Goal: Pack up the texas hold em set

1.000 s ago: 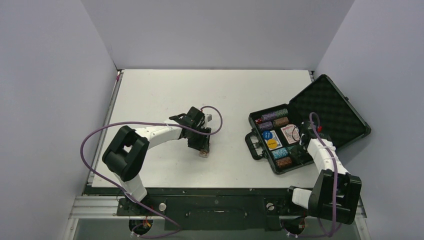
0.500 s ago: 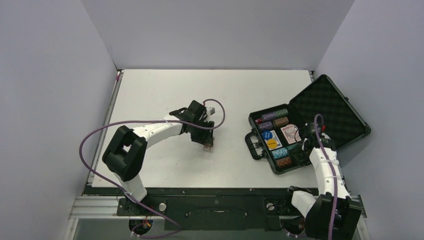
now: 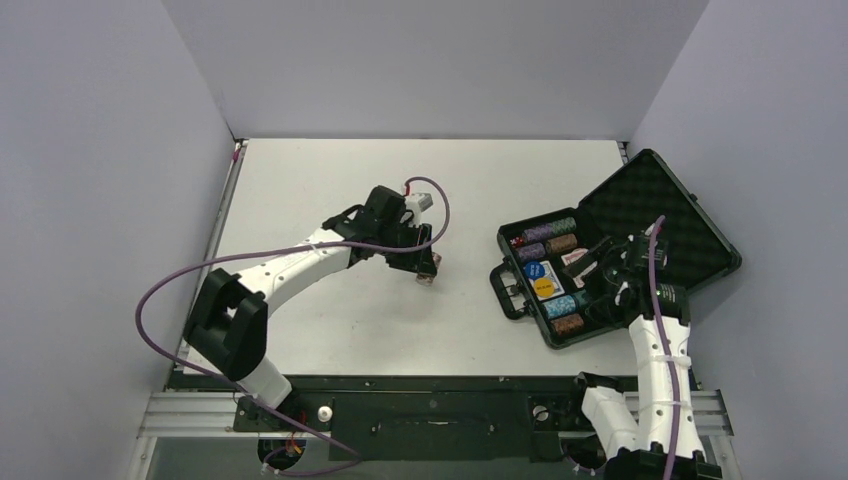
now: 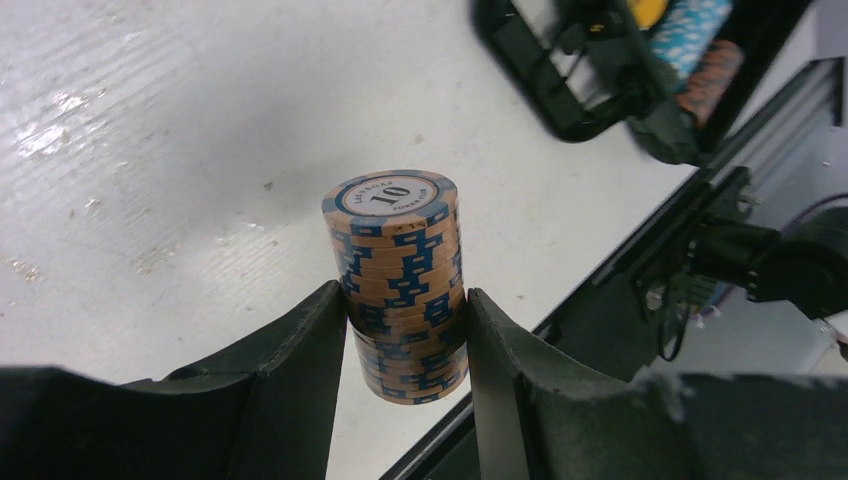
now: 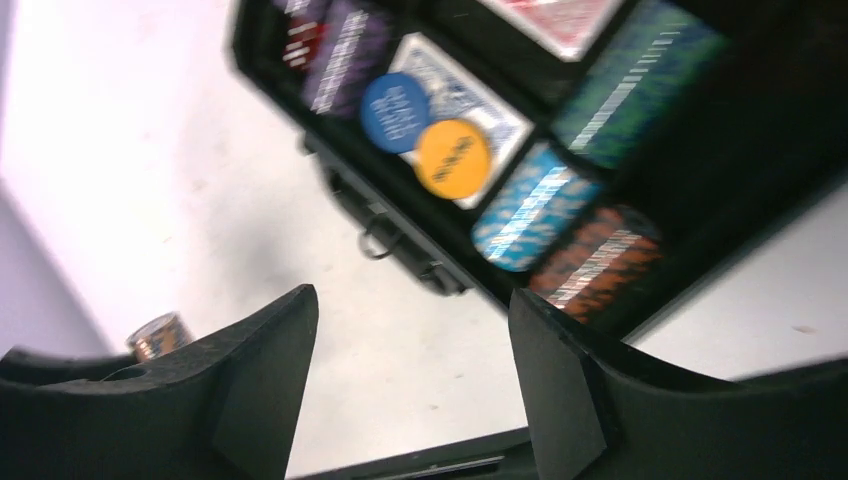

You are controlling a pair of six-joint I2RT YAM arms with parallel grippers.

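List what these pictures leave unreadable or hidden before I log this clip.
- Right wrist view: blurred, so the lettering on the blue disc and yellow disc is unreadable; the case is cut off by the top edge.
- Top view: the dice are too small to count; the right gripper covers part of a card deck.
- Left wrist view: the left gripper hides the sides of the chip stack.

Table (image 3: 330, 190): white flat top, pale walls at 9, 12 and 3 o'clock. The left wrist view shows its surface (image 4: 180, 120) scuffed and smudged.

Lying on it: black case (image 3: 655, 212), at 3 o'clock on the tabletop, set askew. The lid is open towards 2 o'clock, with foam lining showing. The handle (image 3: 503, 290) faces 8 o'clock, resting near the bare middle of the table.
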